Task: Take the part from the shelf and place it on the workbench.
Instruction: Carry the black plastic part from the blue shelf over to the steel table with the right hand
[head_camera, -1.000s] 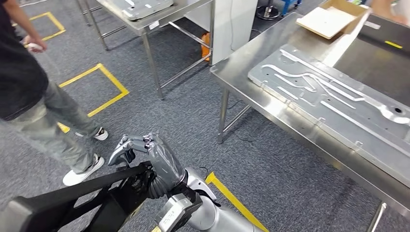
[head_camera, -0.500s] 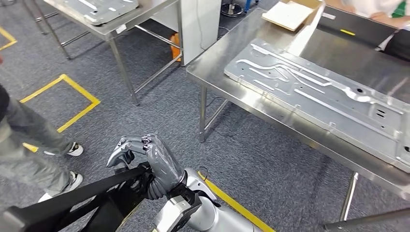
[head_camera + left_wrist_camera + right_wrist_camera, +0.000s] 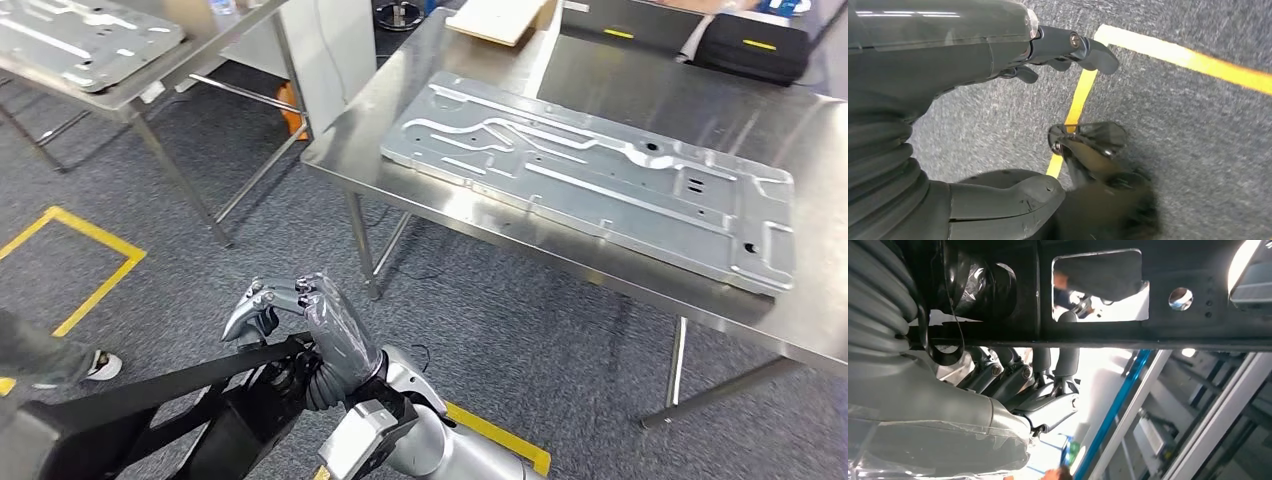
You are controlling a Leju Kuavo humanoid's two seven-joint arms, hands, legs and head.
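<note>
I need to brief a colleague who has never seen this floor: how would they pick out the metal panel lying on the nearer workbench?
Find the steel workbench on the right of the head view. On its top lies a long, flat, grey metal panel with raised ribs and small cut-outs. Unlike the black case and cardboard box beyond it, it is bare pressed sheet metal.

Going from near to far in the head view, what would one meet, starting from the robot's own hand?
Right hand gripping the black part → yellow floor tape → steel workbench bearing a grey metal panel → black case at the far edge.
</note>
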